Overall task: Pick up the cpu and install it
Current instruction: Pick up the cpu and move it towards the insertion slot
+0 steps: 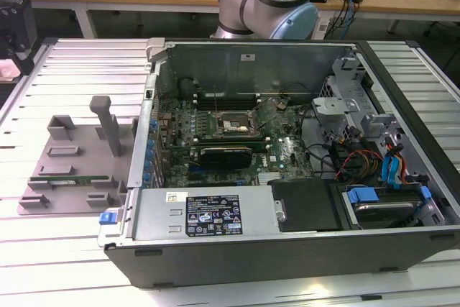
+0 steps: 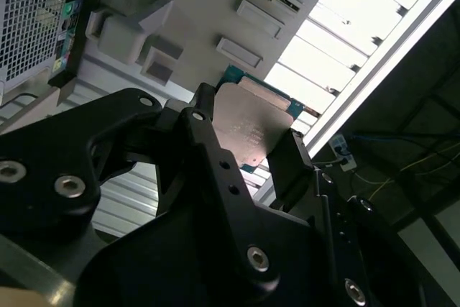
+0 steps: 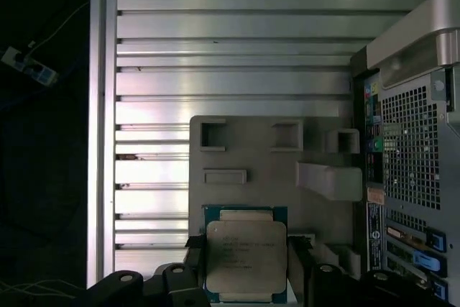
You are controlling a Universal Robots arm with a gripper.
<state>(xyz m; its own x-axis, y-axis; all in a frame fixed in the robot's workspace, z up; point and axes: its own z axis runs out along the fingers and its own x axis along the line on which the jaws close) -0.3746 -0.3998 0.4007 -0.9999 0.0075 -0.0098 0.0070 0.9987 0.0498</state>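
Note:
The cpu [image 3: 246, 257], a flat square chip with a silver-grey metal top and a green rim, sits between the two black fingers [image 3: 192, 267] of my gripper [image 3: 246, 271], which is shut on it. In the second wrist view the cpu [image 2: 251, 120] shows tilted, clamped at two opposite edges by the fingers [image 2: 291, 167]. It hangs above the grey holder tray [image 3: 251, 156], apart from it. The open computer case [image 1: 287, 149] lies on the table with its empty processor socket [image 1: 233, 126] facing up on the motherboard.
The grey holder tray [image 1: 72, 170] lies at the exterior view's left of the case and carries a green memory stick [image 1: 68, 180]. A black graphics card [image 1: 226, 152] sits in the case near the socket. The slatted aluminium table [image 1: 65, 249] ends close by, with a power strip [image 3: 29, 66] below.

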